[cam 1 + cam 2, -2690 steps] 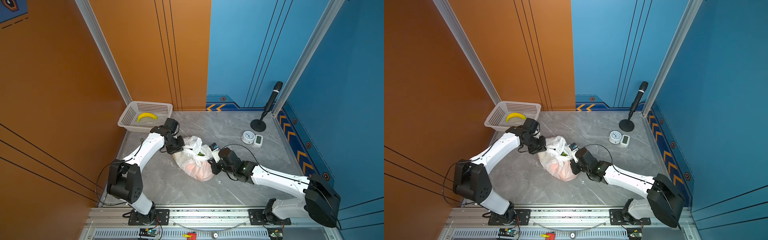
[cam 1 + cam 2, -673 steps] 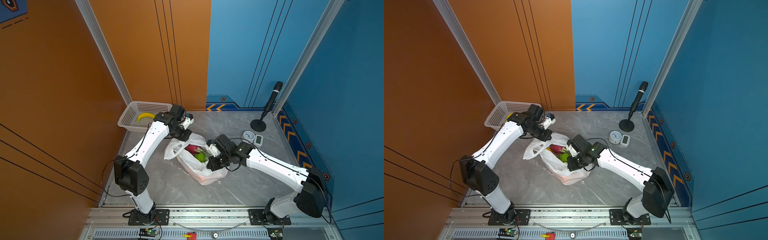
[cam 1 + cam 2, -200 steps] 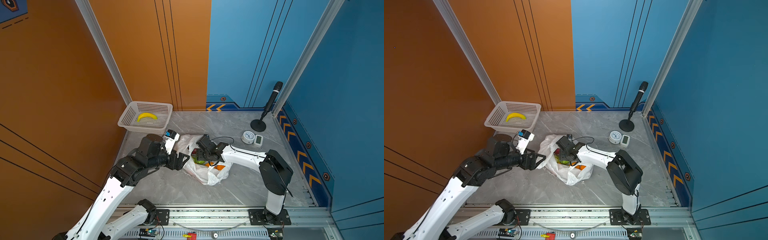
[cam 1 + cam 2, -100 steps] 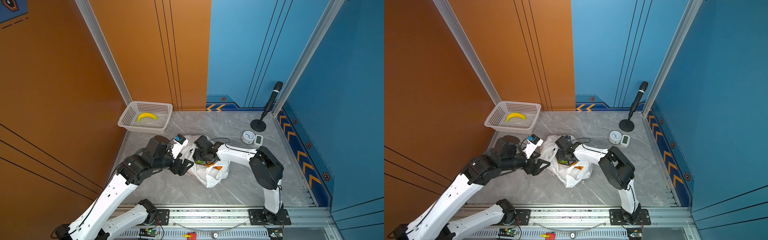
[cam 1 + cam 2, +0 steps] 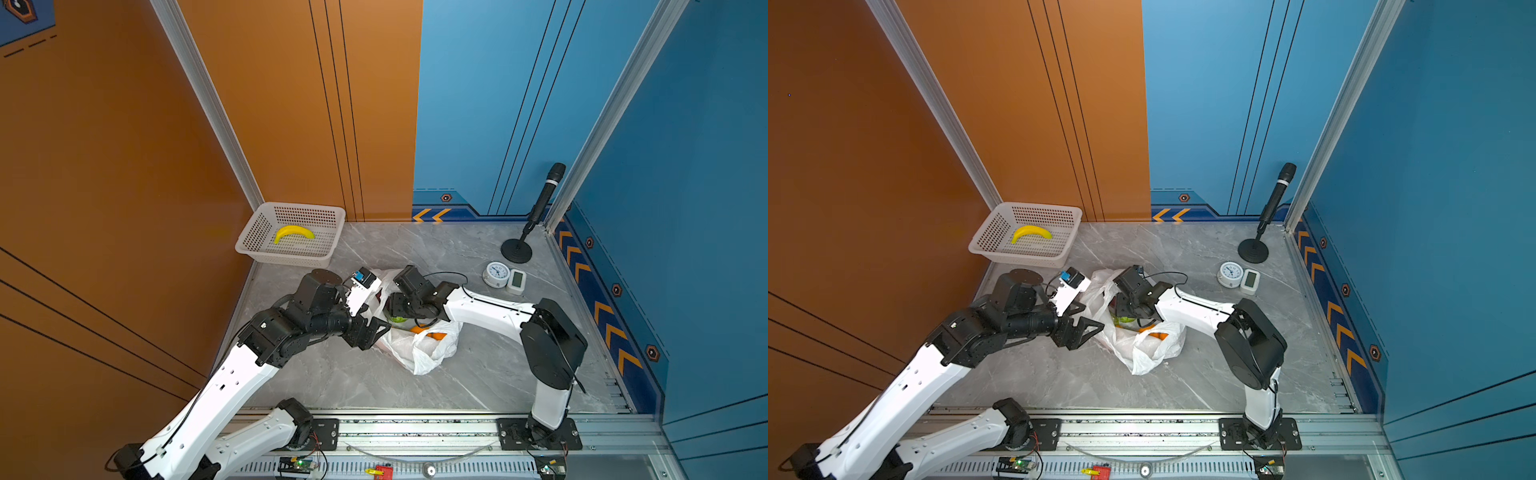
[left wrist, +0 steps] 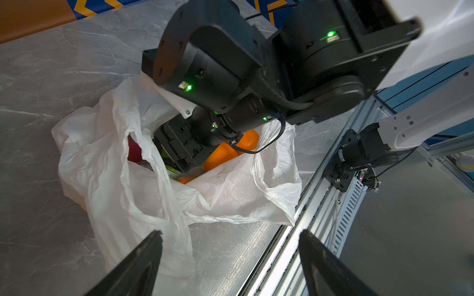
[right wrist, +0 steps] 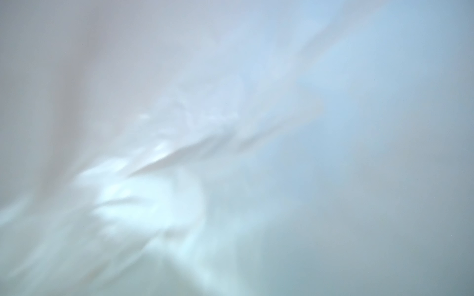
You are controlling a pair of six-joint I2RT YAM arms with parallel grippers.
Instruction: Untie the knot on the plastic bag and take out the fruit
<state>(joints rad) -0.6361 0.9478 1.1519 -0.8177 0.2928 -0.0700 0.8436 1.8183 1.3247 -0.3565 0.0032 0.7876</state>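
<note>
Left fingers (image 6: 138,261) gape wide and empty just beside the plastic bag (image 5: 419,353) on the counter (image 5: 353,382). Right fingers lie buried among its fruit (image 6: 223,153) — crumpled plastic hides whether they grip. The basket (image 5: 286,259) with a banana (image 5: 294,232) stands well apart.

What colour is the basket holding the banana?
The basket is white; clearest in a top view.

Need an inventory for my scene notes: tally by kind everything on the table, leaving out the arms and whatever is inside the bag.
white mesh basket: 1
banana: 1
plastic bag: 1
microphone on stand: 1
round clock: 1
small digital display: 1
Total: 6
</note>
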